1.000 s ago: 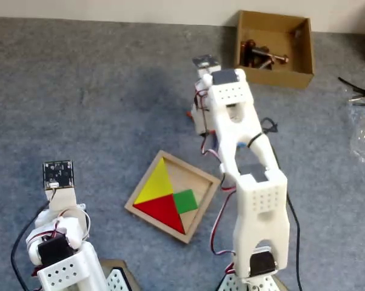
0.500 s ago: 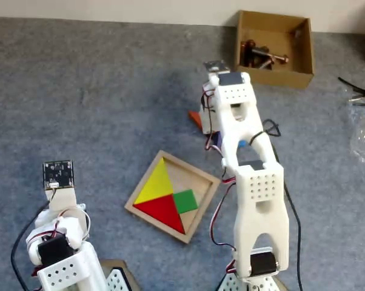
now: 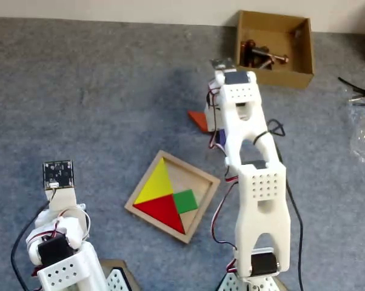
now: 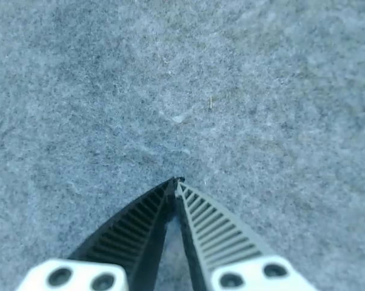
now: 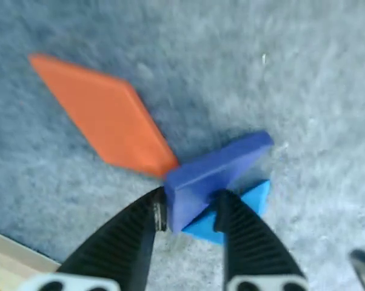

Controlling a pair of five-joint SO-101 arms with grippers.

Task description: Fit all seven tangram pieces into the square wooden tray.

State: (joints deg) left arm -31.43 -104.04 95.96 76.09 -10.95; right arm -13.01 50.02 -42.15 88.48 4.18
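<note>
Since a second ago your right arm (image 3: 249, 139) sits further right and slightly farther out. That uncovers the orange parallelogram (image 3: 199, 120) on the carpet (image 3: 79, 91). Left arm (image 3: 61, 242) and tray contents are unchanged.

Right gripper (image 5: 188, 209) is clamped on the dark blue piece (image 5: 216, 167), with a narrow gap and the piece tilted on edge between the fingers. Light blue triangle (image 5: 252, 197) lies just behind it, partly covered (can't tell if the two touch). Orange parallelogram lies flat, one tip right at the dark blue piece. All three sit on the far side of the tray (image 3: 185, 173), between it and the cardboard box (image 3: 273, 77) at the far right.

Tray holds the yellow triangle (image 3: 155, 182) on the left and the red triangle (image 3: 164, 209) on the near side. The green square (image 3: 185, 200) is at the centre, touching the red. The tray's far-right part is bare wood.

Your left gripper (image 4: 175, 185) is at the near left over bare carpet, fingers closed tip to tip with nothing between them.
</note>
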